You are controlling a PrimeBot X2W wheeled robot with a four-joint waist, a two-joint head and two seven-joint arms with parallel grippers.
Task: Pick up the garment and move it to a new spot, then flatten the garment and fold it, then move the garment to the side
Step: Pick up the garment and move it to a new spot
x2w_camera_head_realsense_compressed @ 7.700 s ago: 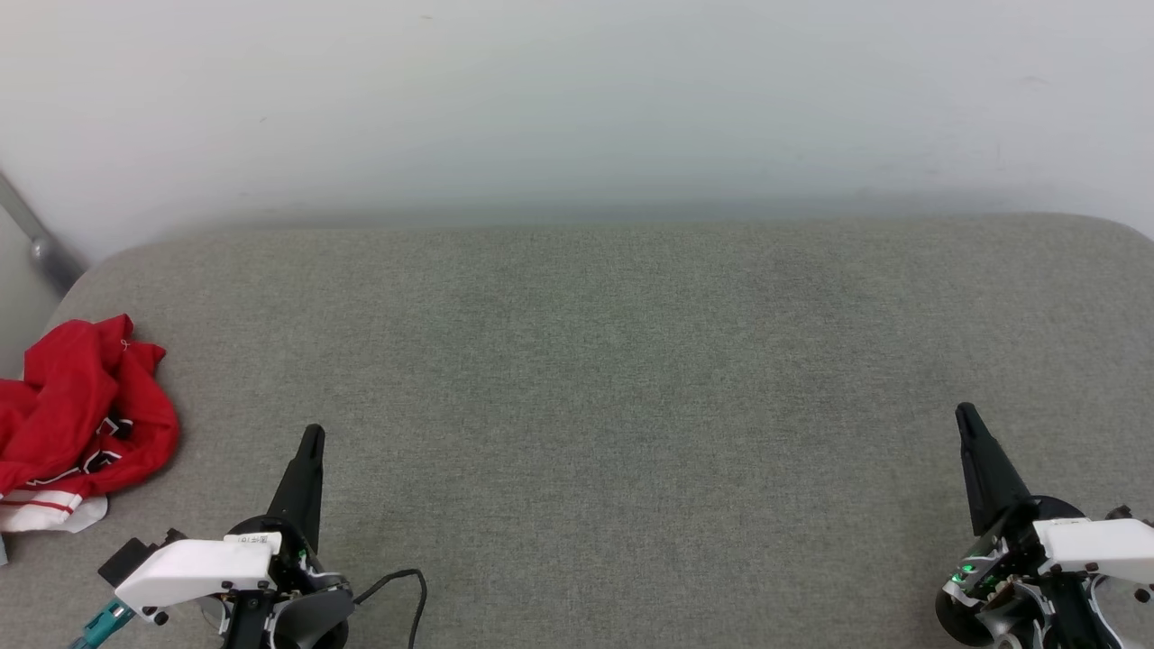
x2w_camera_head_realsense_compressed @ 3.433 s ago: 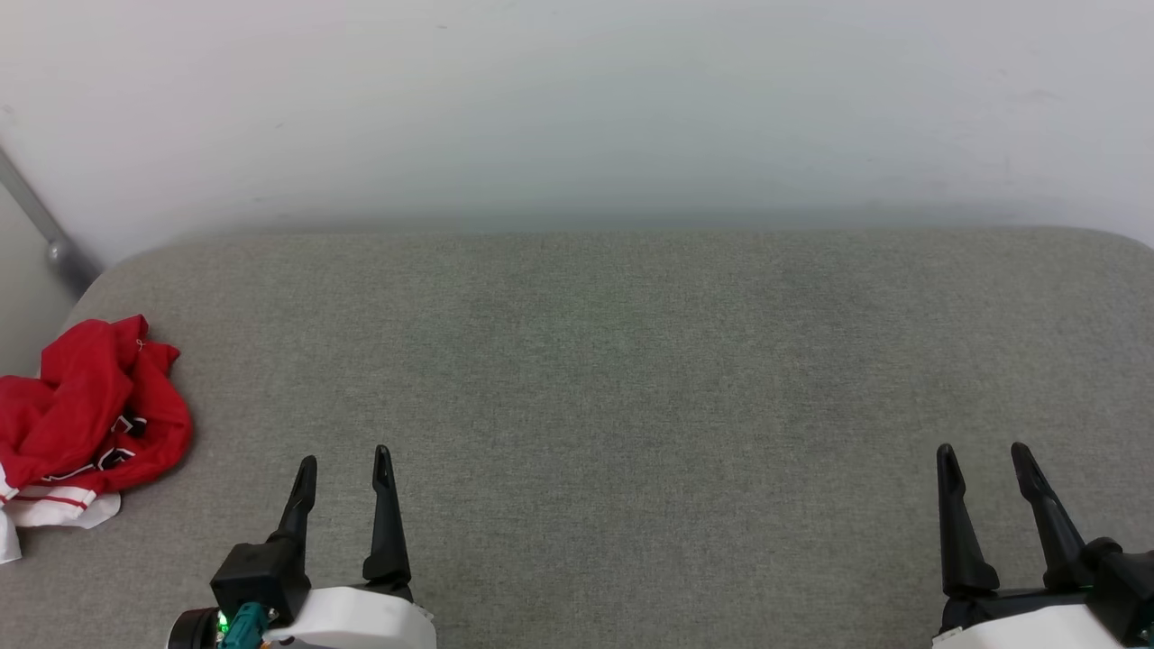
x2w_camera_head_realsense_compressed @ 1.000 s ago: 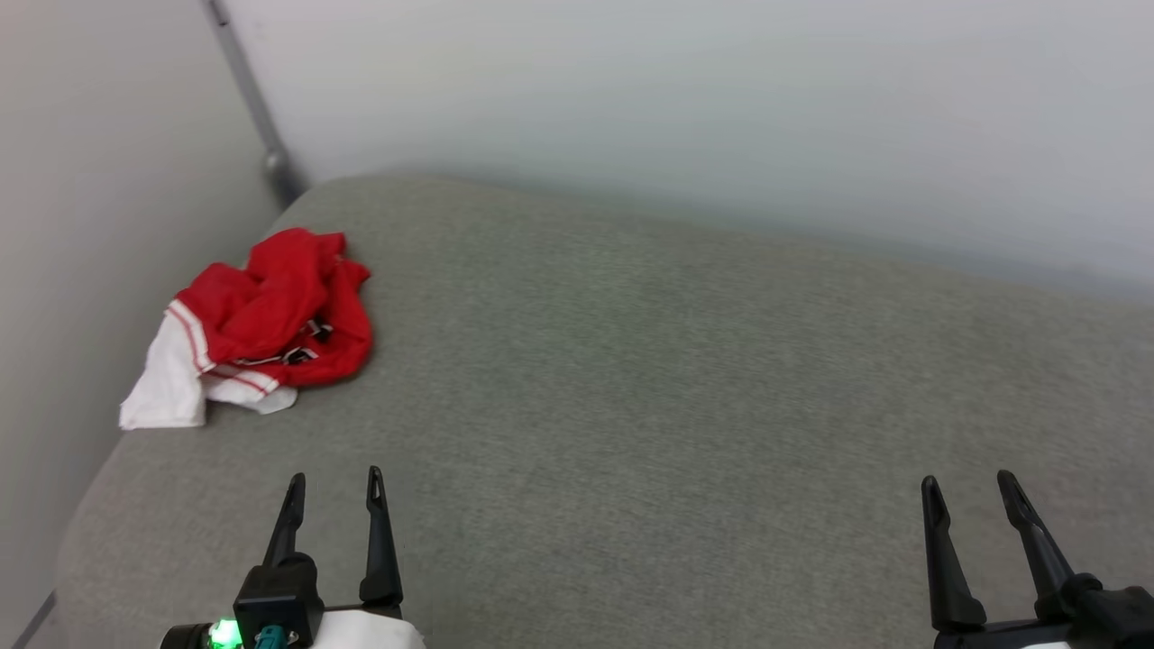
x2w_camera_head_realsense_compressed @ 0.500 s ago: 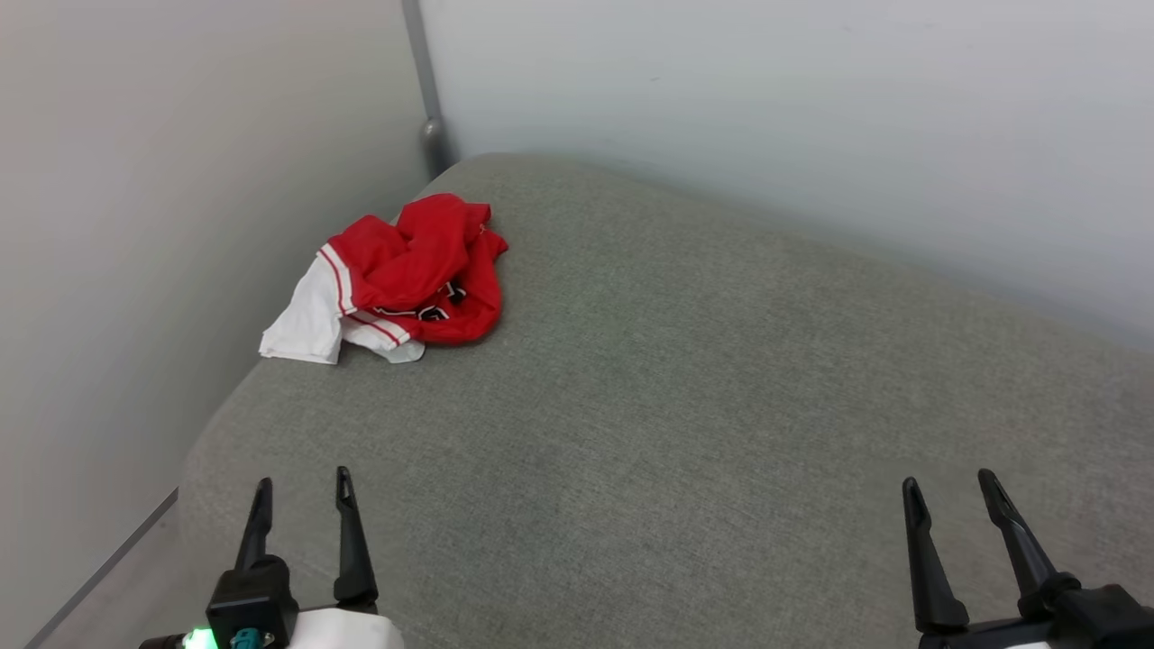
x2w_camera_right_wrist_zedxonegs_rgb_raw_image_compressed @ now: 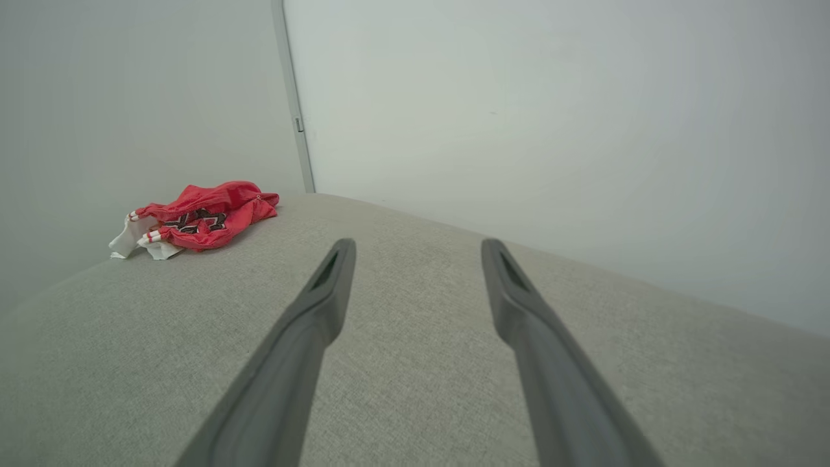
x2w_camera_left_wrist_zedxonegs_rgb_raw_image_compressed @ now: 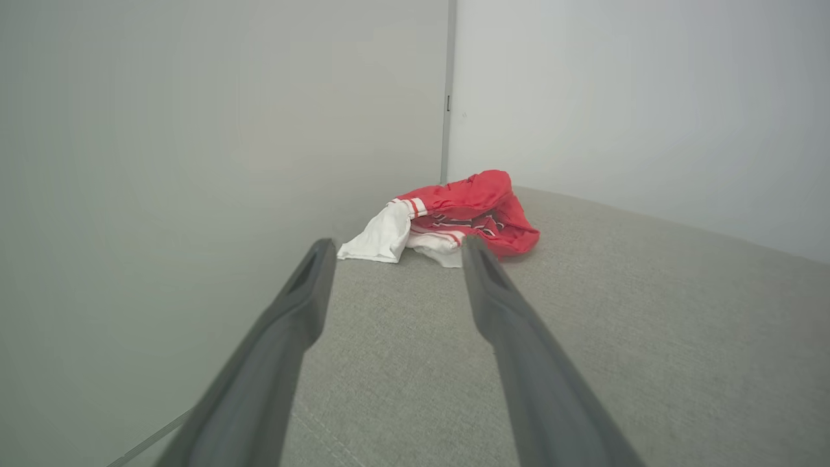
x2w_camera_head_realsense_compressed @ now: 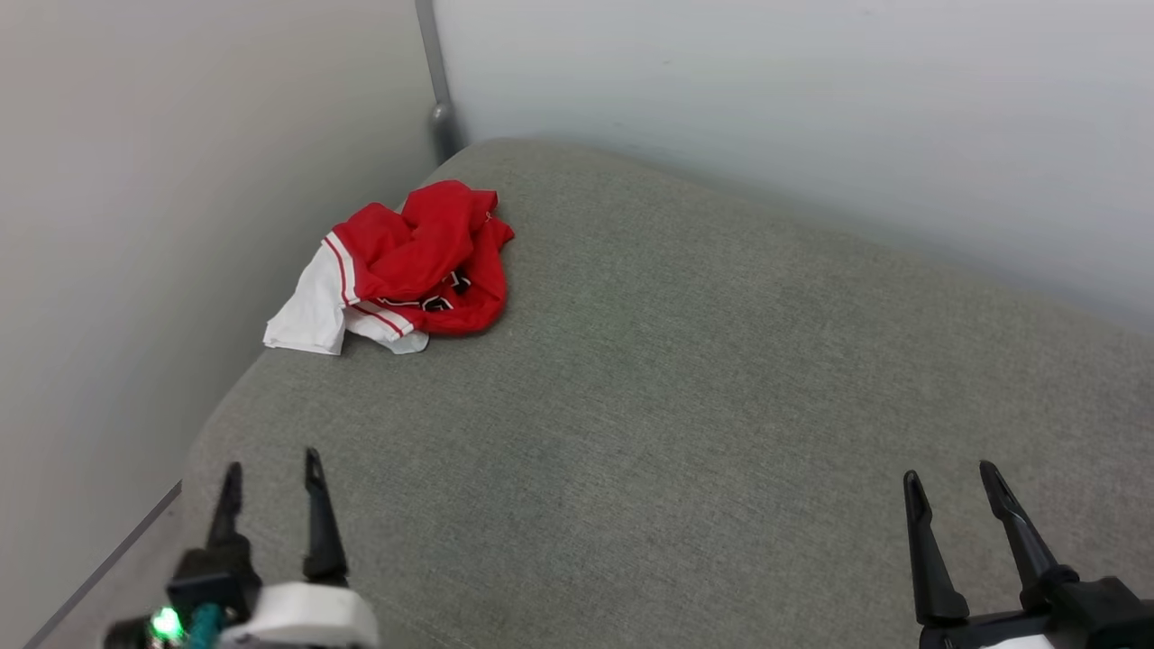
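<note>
Garment [x2w_camera_head_realsense_compressed: 415,261] lies crumpled at the far left corner of the grey pad [x2w_camera_head_realsense_compressed: 703,388], close to the walls, with its white sleeve toward the pad's edge. Our left claw [x2w_camera_head_realsense_compressed: 272,461] and right claw [x2w_camera_head_realsense_compressed: 948,471] are both spread and empty, well short of it. We would reach with the left, pinch the raised red bunch deep, and lift it clear before carrying.

The head view looks down from above the near edge of the grey cushion [x2w_camera_head_realsense_compressed: 685,379], facing its far left corner. The left wrist view sits low by the near left corner, looking along the left hand [x2w_camera_left_wrist_zedxonegs_rgb_raw_image_compressed: 395,250] at that far corner. The right wrist view looks along the right hand [x2w_camera_right_wrist_zedxonegs_rgb_raw_image_compressed: 418,241], low, from farther right. All three share the far left corner, where the red shirt [x2w_camera_head_realsense_compressed: 410,261] lies.
</note>
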